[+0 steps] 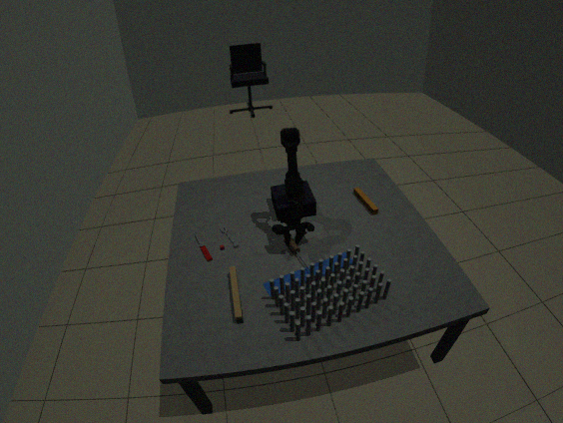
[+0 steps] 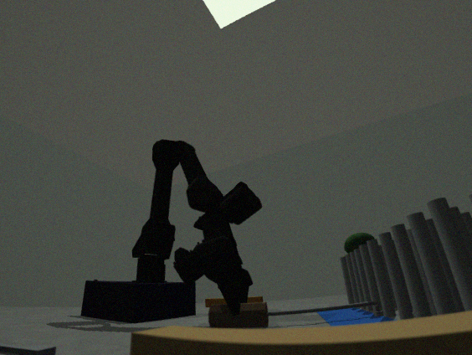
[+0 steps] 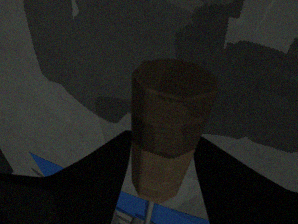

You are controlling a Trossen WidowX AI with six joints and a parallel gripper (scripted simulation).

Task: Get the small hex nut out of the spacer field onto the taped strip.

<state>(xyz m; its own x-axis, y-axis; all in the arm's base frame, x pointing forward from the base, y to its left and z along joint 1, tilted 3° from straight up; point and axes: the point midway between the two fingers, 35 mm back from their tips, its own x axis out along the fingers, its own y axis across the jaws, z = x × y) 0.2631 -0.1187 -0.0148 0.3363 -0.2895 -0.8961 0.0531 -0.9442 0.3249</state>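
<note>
My gripper [image 1: 294, 243] [image 2: 236, 311] [image 3: 162, 140] is shut on the brown wooden handle [image 1: 293, 245] [image 2: 259, 316] [image 3: 165, 120] of a tool, low over the table. The tool's thin metal rod [image 1: 301, 259] [image 2: 293, 312] [image 3: 149, 212] reaches over the blue taped strip [image 1: 270, 288] [image 2: 335, 316] [image 3: 42, 165] toward the front row of spacers. The grey metal spacers [image 1: 297, 330] [image 2: 416, 264] stand upright in rows behind the strip. The rod's far end is hidden or too small to make out. I cannot make out the hex nut in any view.
A red-handled tool [image 1: 206, 252], a small red piece [image 1: 222, 247] and a thin metal tool [image 1: 230, 237] lie on the table's left. A pale wooden bar [image 1: 236, 294] [image 2: 293, 339] lies left of the spacers. An orange bar [image 1: 365, 201] lies at the back right. A green rounded thing [image 2: 359, 241] shows behind the spacers.
</note>
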